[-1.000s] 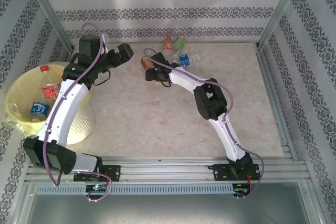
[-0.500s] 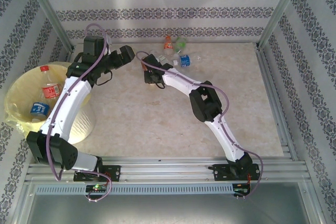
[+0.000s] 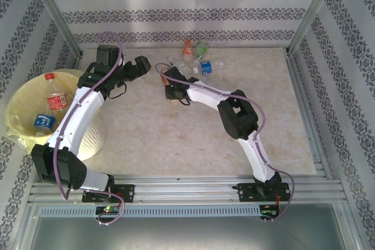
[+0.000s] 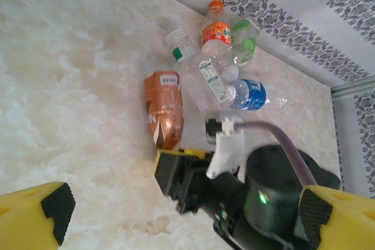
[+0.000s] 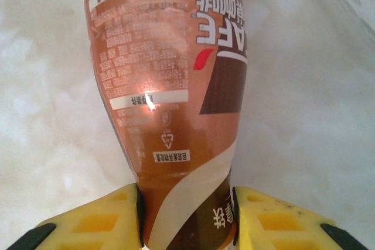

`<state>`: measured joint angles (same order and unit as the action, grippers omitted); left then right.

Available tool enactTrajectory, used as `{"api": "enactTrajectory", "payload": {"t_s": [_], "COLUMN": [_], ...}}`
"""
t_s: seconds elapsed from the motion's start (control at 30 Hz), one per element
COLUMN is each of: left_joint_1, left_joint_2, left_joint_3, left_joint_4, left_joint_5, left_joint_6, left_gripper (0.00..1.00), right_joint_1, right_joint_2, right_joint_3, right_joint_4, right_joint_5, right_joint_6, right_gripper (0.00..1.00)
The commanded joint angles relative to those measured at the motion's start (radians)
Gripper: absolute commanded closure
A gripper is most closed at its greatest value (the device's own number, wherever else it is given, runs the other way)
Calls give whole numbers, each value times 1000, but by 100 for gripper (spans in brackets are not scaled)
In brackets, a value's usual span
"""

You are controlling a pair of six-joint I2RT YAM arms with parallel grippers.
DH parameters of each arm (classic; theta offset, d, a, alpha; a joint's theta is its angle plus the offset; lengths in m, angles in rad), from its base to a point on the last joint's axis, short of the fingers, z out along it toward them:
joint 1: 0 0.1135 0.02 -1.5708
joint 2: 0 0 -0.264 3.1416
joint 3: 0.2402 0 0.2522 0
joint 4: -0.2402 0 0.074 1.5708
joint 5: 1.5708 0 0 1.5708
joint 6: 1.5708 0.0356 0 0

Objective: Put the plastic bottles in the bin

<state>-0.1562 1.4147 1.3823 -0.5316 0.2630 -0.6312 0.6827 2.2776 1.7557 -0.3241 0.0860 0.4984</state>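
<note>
Bin [image 3: 16, 105] at the bench's [image 3: 152, 139] left edge holds 2 bottles [image 3: 55, 95]; the left arm [image 3: 76, 109] bends beside it, jaws spread and empty. The right arm [image 3: 234, 115] stretches toward the far cluster [image 3: 196, 62], jaws pinching the tapered end of the brown bottle [image 5: 170, 86], which lies on the bench. Light, thin-walled and slick, it probably dents, so that stiffer taper seems the best hold.

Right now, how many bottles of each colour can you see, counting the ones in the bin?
Brown bottle: 1
Orange bottle: 1
Green bottle: 1
Blue bottles: 2
Red bottle: 1
Clear bottle: 1
Total: 7
</note>
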Motion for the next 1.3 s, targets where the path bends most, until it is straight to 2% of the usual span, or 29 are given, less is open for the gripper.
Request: {"api": "enactTrajectory", "payload": {"t_s": [0.0,0.1,0.17,0.27,0.43,0.57,0.73,0.8,0.93,0.97,1.03,1.1,1.17,1.23,1.27], "left_joint_1": [-7,-8,-9,-12,-53,-92,-97,-95,-96,-95,-95,-97,-97,-96,-97], "left_joint_2": [2,12,21,37,95,133,173,182,194,192,181,163,142,125,113], "left_joint_3": [-37,-75,-103,-148,-135,-92,-58,-54,-35,-38,-47,-58,-65,-62,-60], "left_joint_4": [93,167,253,424,525,471,431,463,471,467,463,461,449,415,395], "left_joint_5": [26,81,168,311,423,354,296,320,363,364,358,340,309,268,247], "left_joint_6": [-33,-44,-51,-83,-57,-25,-19,-15,-11,-10,-10,-12,-10,-1,3], "left_gripper": [0,0,0,0,0,0,0,8,36,42,47,48,48,49,49], "right_joint_1": [-15,-26,-31,-35,-38,-36,-33,-35,-43,-47,-54,-64,-75,-87,-94], "right_joint_2": [-201,-348,-427,-525,-609,-626,-628,-631,-646,-652,-660,-678,-710,-755,-786], "right_joint_3": [-162,-359,-464,-565,-619,-621,-606,-608,-615,-615,-612,-614,-630,-664,-684], "right_joint_4": [252,438,526,593,602,611,621,614,615,617,620,612,601,611,612], "right_joint_5": [-93,-165,-220,-285,-353,-410,-498,-502,-531,-540,-572,-594,-585,-576,-565], "right_joint_6": [5,17,17,20,12,5,-8,-10,-21,-22,-26,-41,-64,-90,-101], "right_gripper": [82,82,82,81,80,79,79,79,76,74,65,46,21,6,2]}}
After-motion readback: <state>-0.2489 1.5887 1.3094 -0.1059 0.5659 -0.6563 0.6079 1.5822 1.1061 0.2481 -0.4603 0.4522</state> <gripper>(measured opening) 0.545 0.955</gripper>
